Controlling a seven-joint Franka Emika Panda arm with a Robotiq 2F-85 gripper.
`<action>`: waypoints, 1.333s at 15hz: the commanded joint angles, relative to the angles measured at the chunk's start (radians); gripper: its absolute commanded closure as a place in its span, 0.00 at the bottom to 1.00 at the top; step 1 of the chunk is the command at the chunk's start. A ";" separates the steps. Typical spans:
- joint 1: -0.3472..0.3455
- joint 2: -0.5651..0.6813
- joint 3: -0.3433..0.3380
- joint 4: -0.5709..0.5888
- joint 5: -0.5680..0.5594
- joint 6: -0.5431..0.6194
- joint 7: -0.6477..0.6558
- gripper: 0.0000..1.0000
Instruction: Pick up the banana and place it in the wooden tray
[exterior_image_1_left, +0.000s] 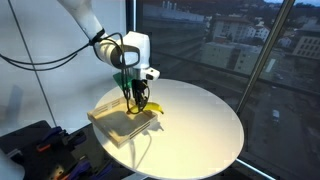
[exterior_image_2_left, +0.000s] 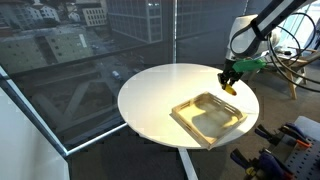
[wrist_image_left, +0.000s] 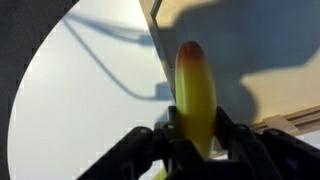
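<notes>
My gripper (wrist_image_left: 196, 128) is shut on the yellow banana (wrist_image_left: 194, 90), which sticks out forward between the black fingers (wrist_image_left: 228, 135) in the wrist view. In both exterior views the gripper (exterior_image_1_left: 138, 97) (exterior_image_2_left: 230, 83) hangs with the banana (exterior_image_1_left: 143, 102) (exterior_image_2_left: 231, 88) just above the far edge of the wooden tray (exterior_image_1_left: 112, 122) (exterior_image_2_left: 207, 125). The tray is light tan, square and shallow, and it lies flat on the round white table (exterior_image_1_left: 205, 120) (exterior_image_2_left: 155, 95). A corner of the tray (wrist_image_left: 290, 95) shows at the right of the wrist view.
The table stands beside a glass wall with a city far below. Black equipment with cables (exterior_image_1_left: 35, 150) (exterior_image_2_left: 285, 150) sits off the table near the robot's base. The tray takes up the table's side nearest the arm.
</notes>
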 joint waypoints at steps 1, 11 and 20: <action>0.009 -0.008 0.010 0.014 -0.002 -0.014 -0.018 0.86; 0.047 -0.007 0.041 0.018 -0.005 -0.011 -0.021 0.86; 0.075 -0.009 0.065 0.018 -0.013 -0.008 -0.013 0.86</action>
